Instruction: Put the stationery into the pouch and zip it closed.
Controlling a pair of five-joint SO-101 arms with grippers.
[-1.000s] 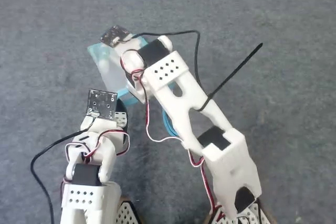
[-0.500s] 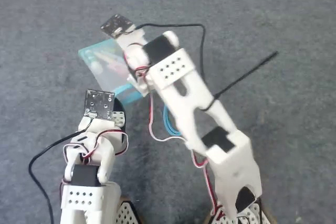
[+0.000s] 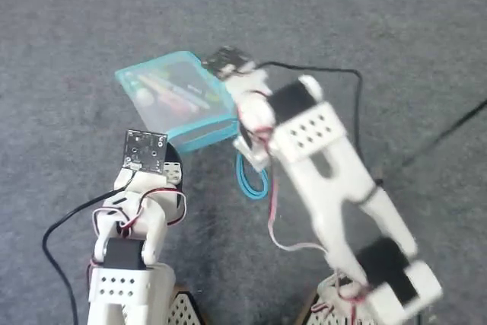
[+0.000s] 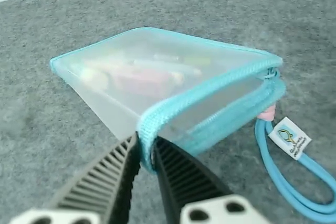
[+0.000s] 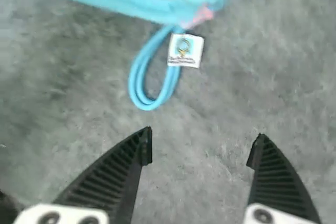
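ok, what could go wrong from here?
1. Left hand is shut on a zip-side corner of the pouch; moving that arm before letting go would likely drag it.
2. Right hand hangs open over the blue loop; a low sweep could snag it.

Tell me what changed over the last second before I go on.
The right arm swung back off the pouch, toward its base and to the right. The right gripper is now open above the strap loop. The pouch stayed roughly where it was, and the left gripper stayed shut on its near edge.
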